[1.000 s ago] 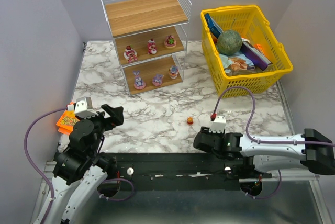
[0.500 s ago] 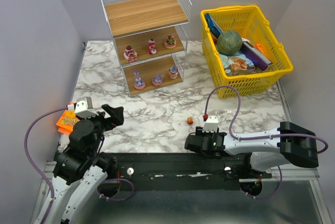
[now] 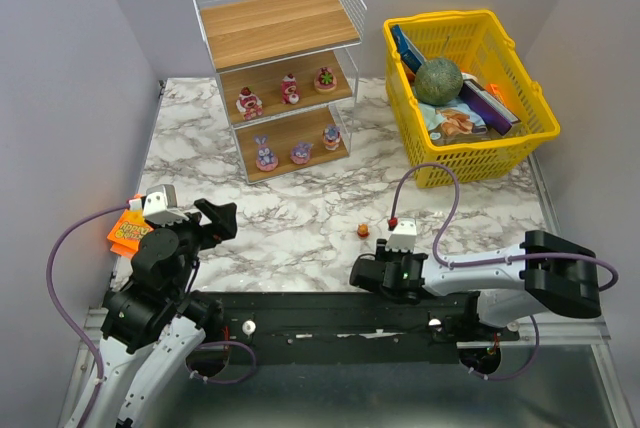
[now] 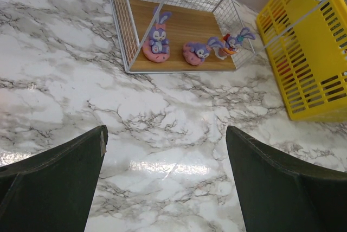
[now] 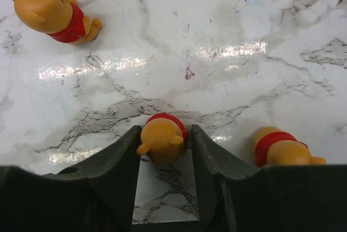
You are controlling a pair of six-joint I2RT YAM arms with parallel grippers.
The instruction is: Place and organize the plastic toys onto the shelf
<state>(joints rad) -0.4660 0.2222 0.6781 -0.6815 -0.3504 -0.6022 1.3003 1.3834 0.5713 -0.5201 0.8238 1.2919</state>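
The shelf (image 3: 280, 68) stands at the back of the table. Its middle board holds three red-pink toys (image 3: 290, 89), its bottom board three pink-purple toys (image 3: 300, 153); these also show in the left wrist view (image 4: 196, 53). My right gripper (image 3: 362, 273) is low at the table's near edge. In the right wrist view it (image 5: 162, 134) is closing on an orange-yellow bear toy (image 5: 161, 142) resting on the marble. A second bear (image 5: 279, 148) lies just right of it, a third (image 5: 51, 15) lies far left. My left gripper (image 4: 165, 178) is open, empty, above bare marble.
A yellow lattice basket (image 3: 470, 93) with a green ball (image 3: 438, 79) and packets stands at the back right. A flat orange packet (image 3: 125, 231) lies at the table's left edge. The black base rail (image 3: 330, 318) runs along the near edge.
My right gripper has come down a little, its arm shifting left behind it. The left arm has not moved.
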